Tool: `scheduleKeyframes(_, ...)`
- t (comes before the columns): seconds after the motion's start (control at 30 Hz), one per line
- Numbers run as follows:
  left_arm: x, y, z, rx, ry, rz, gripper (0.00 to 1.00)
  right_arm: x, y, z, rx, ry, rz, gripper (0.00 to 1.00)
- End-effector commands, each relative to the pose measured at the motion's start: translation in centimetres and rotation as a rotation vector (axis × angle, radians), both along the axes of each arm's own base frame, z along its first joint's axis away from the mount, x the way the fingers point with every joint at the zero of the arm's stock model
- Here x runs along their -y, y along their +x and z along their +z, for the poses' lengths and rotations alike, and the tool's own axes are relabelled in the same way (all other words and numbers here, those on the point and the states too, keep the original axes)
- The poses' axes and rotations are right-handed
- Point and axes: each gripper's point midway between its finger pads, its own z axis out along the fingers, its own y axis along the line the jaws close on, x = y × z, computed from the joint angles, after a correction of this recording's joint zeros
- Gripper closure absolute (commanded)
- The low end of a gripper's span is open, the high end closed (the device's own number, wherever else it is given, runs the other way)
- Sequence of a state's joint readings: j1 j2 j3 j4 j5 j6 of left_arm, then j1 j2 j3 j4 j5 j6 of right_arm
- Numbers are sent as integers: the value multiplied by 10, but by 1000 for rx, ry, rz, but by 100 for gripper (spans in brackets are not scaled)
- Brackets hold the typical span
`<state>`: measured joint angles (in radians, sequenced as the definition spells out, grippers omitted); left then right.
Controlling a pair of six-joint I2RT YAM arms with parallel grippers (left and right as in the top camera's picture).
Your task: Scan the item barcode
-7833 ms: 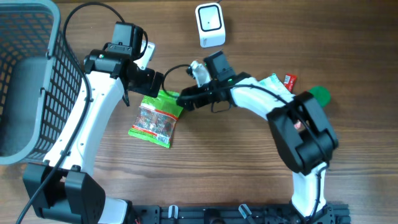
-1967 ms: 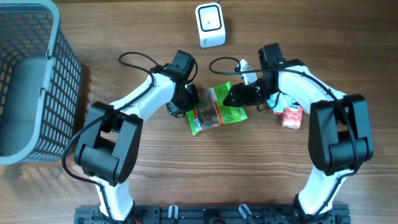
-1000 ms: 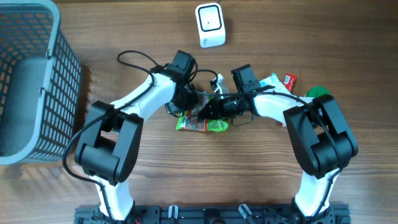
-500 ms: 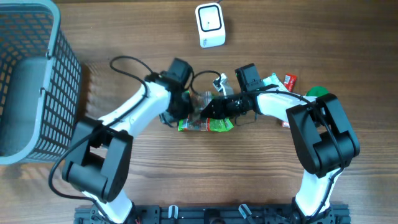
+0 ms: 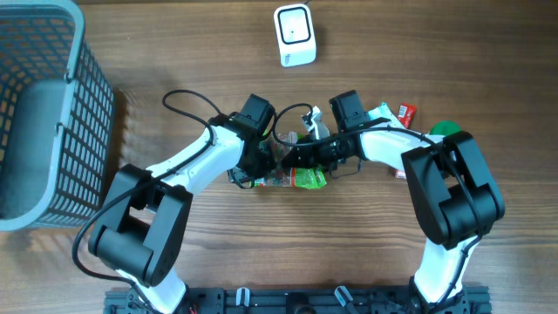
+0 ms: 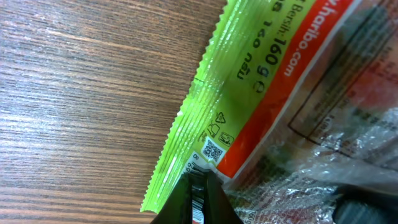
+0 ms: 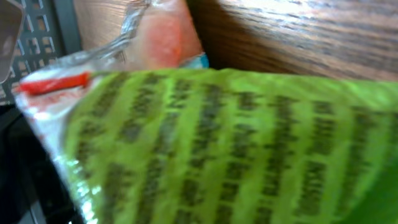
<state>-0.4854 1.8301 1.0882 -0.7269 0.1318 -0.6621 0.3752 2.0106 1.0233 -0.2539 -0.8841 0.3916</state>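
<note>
Here two grippers meet over one sweets bag near the middle of the wooden table point(image 5: 349, 253). The Haribo bag point(image 5: 305, 178), green with a red band and a clear window, lies between the two arms, below the single white barcode scanner point(image 5: 295, 35), which stands well apart from it near the far edge. The left gripper point(image 5: 260, 166) has its fingers pinched together on the crimped green edge of the bag, right beside a small square code; the left wrist view shows this grip plainly. The right gripper point(image 5: 288, 159) reaches the bag from the other side and touches or nearly touches its top. Its wrist view is filled by blurred green wrapper, but its fingers stand partly open.

One grey mesh basket point(image 5: 91, 113) stands at the left edge, its grey floor showing through the open top. Behind the right arm, three more things lie close together: a small red packet point(image 5: 406, 112), a white-and-green packet point(image 5: 384, 113) and a green item point(image 5: 448, 131) partly hidden by the arm
</note>
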Motion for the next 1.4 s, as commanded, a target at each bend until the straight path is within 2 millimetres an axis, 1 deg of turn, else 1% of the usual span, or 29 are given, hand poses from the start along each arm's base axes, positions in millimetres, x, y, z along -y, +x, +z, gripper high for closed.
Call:
scheduleKeyframes(0.0, -1, -14, -12, -44, 12, 12, 96, -7, -7, -9, -64, -32, -28, 61)
scheduleKeyframes(0.07, -4, -14, -12, -40, 26, 15, 96, -8, -2, -7, -61, -20, -44, 61)
scheduleKeyframes(0.17, -11, -9, -12, -32, 42, 45, 96, -10, -1, -1, -60, 18, -35, 61)
scheduleKeyframes(0.23, -18, -3, -12, -24, 41, 70, 96, -9, -1, -1, -61, 18, -34, 61)
scheduleKeyframes(0.37, -38, 8, -12, -32, 33, 187, 96, -9, -3, -2, -69, 14, -35, 61)
scheduleKeyframes(0.43, -39, 9, -12, -35, 26, 198, 96, -9, -3, -2, -69, 14, -36, 60)
scheduleKeyframes(0.67, -38, 10, -12, -28, 27, 195, 96, -9, -2, -2, -90, 12, -52, 60)
scheduleKeyframes(0.77, -34, 8, -13, -27, 27, 180, 96, -9, -1, -2, -84, 11, -53, 60)
scheduleKeyframes(0.83, -29, 5, -14, -29, 28, 162, 96, -10, 1, -1, -74, 17, -55, 61)
scheduleKeyframes(0.9, -23, -2, -15, -38, 35, 136, 96, -12, 4, 1, -71, 25, -66, 61)
scheduleKeyframes(1.03, -20, -9, -20, -46, 42, 144, 96, -16, 5, 7, -64, 66, -53, 60)
scheduleKeyframes(1.2, -18, -7, -22, -32, 33, 142, 96, -15, 9, 5, -16, 52, -43, 61)
scheduleKeyframes(1.23, -17, -6, -22, -26, 29, 141, 96, -16, 9, 5, 0, 55, -32, 63)
scheduleKeyframes(1.37, -16, -2, -22, -13, 21, 141, 96, -21, 8, 6, 16, 63, -16, 65)
